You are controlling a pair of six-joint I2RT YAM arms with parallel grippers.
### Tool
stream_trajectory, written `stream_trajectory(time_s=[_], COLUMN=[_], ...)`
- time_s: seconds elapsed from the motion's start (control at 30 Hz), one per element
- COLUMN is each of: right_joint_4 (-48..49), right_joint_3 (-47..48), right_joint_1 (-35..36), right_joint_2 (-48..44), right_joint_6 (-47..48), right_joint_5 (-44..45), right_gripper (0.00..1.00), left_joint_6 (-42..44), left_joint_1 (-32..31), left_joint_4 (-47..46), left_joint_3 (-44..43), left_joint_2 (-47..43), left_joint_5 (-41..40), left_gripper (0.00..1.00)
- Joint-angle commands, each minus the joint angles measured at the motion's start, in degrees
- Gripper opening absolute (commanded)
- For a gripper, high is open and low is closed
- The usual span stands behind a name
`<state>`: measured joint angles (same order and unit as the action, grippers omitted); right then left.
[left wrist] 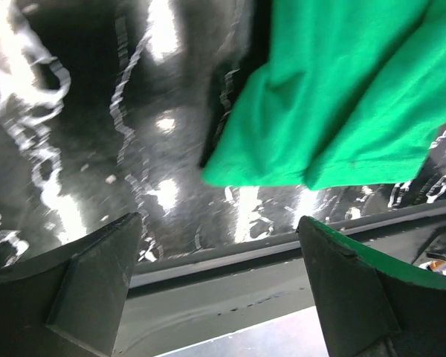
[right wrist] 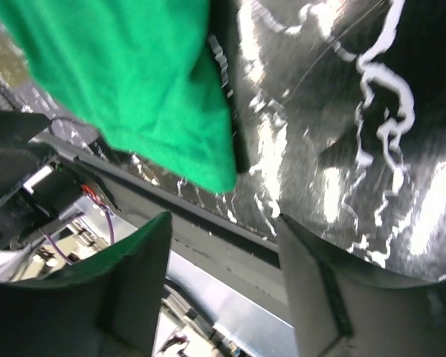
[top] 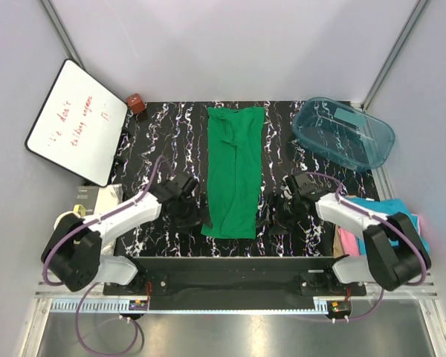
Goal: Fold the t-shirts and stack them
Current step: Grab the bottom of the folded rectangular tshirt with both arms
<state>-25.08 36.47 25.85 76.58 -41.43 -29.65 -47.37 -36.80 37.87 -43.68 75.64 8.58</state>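
Observation:
A bright green t-shirt lies in a long narrow strip down the middle of the black marbled table, folded lengthwise. My left gripper is open just left of its near corner, and the green hem lies beyond the empty fingers. My right gripper is open just right of the other near corner. That green corner lies on the table beyond its gap, and nothing is between the fingers. Folded teal-blue and pink t-shirts lie at the right edge, partly hidden by the right arm.
A clear teal plastic tub stands at the back right. A whiteboard leans at the left, with a small reddish-brown object beside it. The table's near edge rail runs just under both grippers.

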Motion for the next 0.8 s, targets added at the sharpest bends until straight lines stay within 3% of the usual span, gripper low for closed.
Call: stream_trajectory(time_s=[0.0, 0.3, 0.37, 0.4, 0.43, 0.47, 0.53, 0.57, 0.6, 0.63, 0.77], right_joint_4=[4.4, 4.4, 5.1, 5.4, 5.7, 5.6, 4.9, 3.9, 2.5, -1.6, -11.0], right_joint_3=[1.6, 7.5, 8.8, 9.1, 9.7, 10.8, 12.0, 13.8, 14.9, 16.2, 23.0], right_joint_1=[0.9, 3.9, 4.6, 4.7, 4.8, 4.8, 4.8, 4.8, 4.8, 4.8, 4.8], right_joint_2=[5.8, 15.8, 18.0, 18.8, 19.7, 21.7, 23.5, 24.7, 24.8, 24.8, 22.6], right_joint_6=[-3.3, -5.0, -5.0, -5.0, -4.8, -4.6, -4.0, -3.7, -2.4, -1.6, 1.7], right_joint_5=[-0.3, -0.4, -0.9, -1.5, -2.1, -3.5, -5.3, -6.5, -6.4, -5.8, -2.2], right_gripper=[0.62, 0.61, 0.59, 0.57, 0.52, 0.39, 0.22, 0.07, 0.0, 0.0, 0.0], left_joint_6=[1.6, 4.6, 4.9, 4.9, 5.1, 5.1, 5.3, 5.4, 5.5, 5.7, 6.3], left_joint_1=[0.1, 0.1, 0.1, 0.1, 0.1, 0.1, 0.1, 0.2, 0.2, 0.3, 0.7], left_joint_4=[-6.7, -7.3, -7.2, -7.2, -7.2, -7.0, -6.4, -5.6, -5.1, -4.5, 0.0], left_joint_3=[-2.6, -7.9, -8.6, -8.6, -8.8, -8.8, -9.3, -9.6, -9.9, -10.5, -12.6], left_joint_2=[4.5, 15.4, 17.0, 17.3, 17.8, 17.9, 17.9, 17.8, 17.6, 17.1, 14.5], left_joint_5=[4.6, 4.1, 4.3, 4.3, 4.3, 4.2, 3.6, 3.4, 3.3, 3.0, 1.8], left_gripper=[0.88, 0.75, 0.68, 0.58, 0.51, 0.43, 0.2, 0.14, 0.09, 0.0, 0.0])
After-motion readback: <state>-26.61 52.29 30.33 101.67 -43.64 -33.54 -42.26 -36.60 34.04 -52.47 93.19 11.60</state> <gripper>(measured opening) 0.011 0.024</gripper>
